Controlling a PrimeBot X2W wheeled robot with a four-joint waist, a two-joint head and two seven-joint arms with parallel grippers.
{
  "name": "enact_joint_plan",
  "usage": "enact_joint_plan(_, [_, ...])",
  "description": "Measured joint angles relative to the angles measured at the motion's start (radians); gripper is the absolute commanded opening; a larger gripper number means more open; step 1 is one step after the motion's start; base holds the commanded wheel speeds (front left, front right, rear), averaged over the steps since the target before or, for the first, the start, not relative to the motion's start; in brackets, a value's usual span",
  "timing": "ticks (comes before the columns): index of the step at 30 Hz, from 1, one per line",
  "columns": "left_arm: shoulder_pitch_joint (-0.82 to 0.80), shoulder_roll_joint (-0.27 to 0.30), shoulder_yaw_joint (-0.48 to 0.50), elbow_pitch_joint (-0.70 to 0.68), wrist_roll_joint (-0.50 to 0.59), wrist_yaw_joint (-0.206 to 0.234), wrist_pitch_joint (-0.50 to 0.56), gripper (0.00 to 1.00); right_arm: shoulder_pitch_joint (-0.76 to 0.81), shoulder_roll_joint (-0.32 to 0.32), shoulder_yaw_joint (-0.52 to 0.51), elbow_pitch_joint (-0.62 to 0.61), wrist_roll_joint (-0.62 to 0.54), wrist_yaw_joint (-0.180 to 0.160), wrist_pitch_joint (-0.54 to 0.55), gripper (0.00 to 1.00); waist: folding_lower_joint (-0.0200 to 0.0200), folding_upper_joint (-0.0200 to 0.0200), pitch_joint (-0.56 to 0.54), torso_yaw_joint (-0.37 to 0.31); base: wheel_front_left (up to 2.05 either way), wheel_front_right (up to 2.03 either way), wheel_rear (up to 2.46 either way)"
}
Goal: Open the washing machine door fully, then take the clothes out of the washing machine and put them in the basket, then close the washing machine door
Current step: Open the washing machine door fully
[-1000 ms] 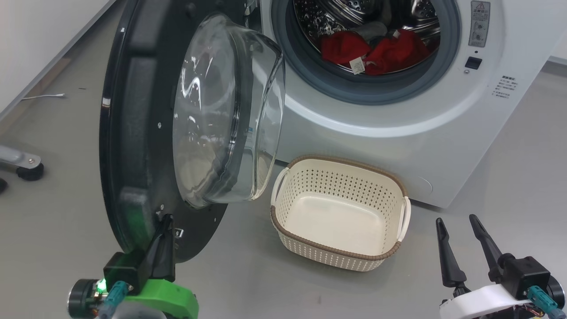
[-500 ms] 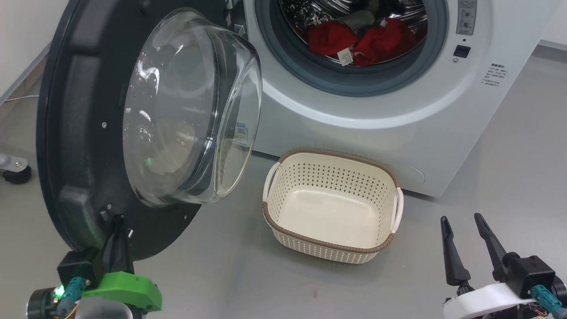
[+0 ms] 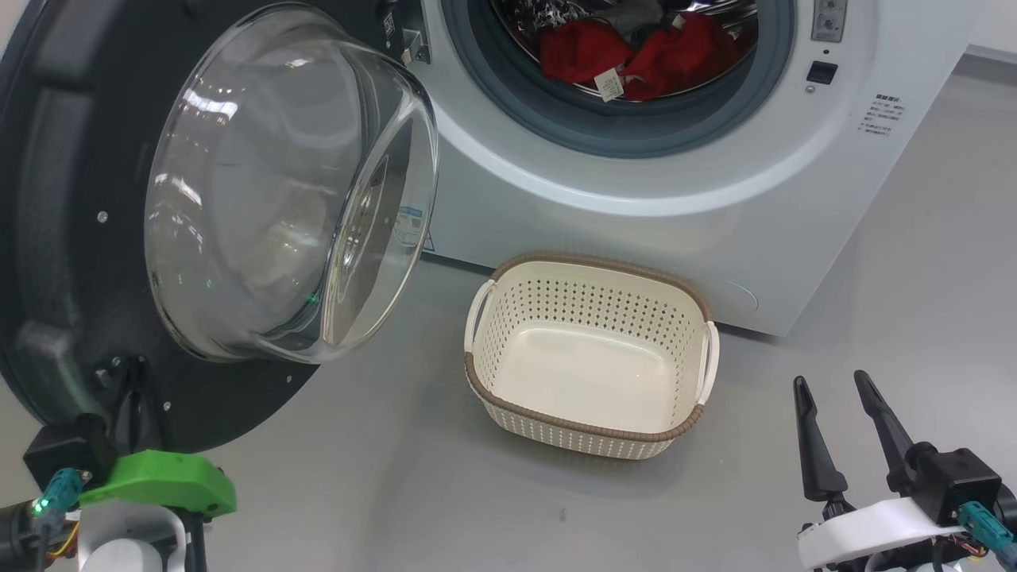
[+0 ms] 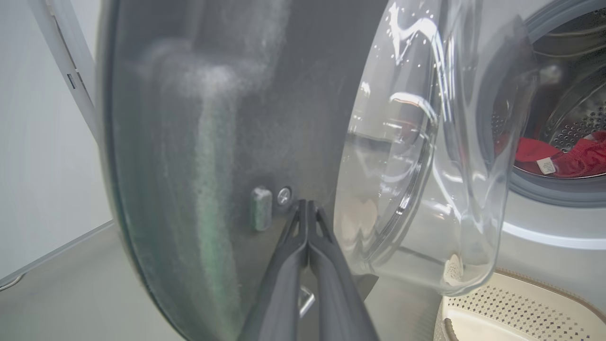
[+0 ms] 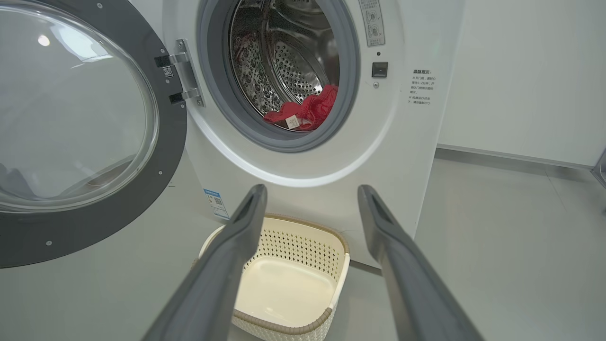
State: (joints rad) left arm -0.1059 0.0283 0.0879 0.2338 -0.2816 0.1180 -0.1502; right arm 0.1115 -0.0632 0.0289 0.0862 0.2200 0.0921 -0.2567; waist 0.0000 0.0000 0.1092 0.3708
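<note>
A: Where is the door (image 3: 56, 238) standing?
B: It is standing wide open, its inner face touching the tips of the clenched, empty left claw (image 4: 307, 208).
A: And the clothes (image 3: 659, 56)?
B: They are lying in the washer (image 3: 715, 199), well ahead of the right claw (image 3: 830, 380), which is hanging released near the basket (image 3: 588, 433).

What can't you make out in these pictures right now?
Count of the clothes: bunched in the drum, cut by the head view's top edge.
Printed text on the washing machine: too small, head and right wrist views.
Whether the left gripper touches the washing machine door: left wrist view, dark on dark, blurred.
Most of the basket: cut off by the left wrist view's bottom corner.
</note>
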Motion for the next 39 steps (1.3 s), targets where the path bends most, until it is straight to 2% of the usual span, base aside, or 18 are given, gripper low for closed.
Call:
enact_joint_plan(16, [-0.071,0.014,0.104,0.1,0.009,0.0,-0.029,0.0,-0.005,-0.001,-0.004,0.002,-0.001,0.011,0.0,1.0,0.0,0.0,0.006,-0.013,0.0,0.0,0.0])
enact_joint_plan(31, [-0.055,0.011,0.087,0.11,0.029,0.0,-0.071,0.0,-0.011,0.0,0.007,0.018,-0.003,0.014,0.0,1.0,0.0,0.0,-0.011,-0.024,0.0,0.0,0.0])
enact_joint_plan(39, [0.015,0.007,0.03,0.063,0.038,0.0,-0.089,0.0,-0.01,0.001,0.005,0.026,-0.003,0.014,0.0,1.0,0.0,0.0,-0.029,-0.032,0.0,0.0,0.0])
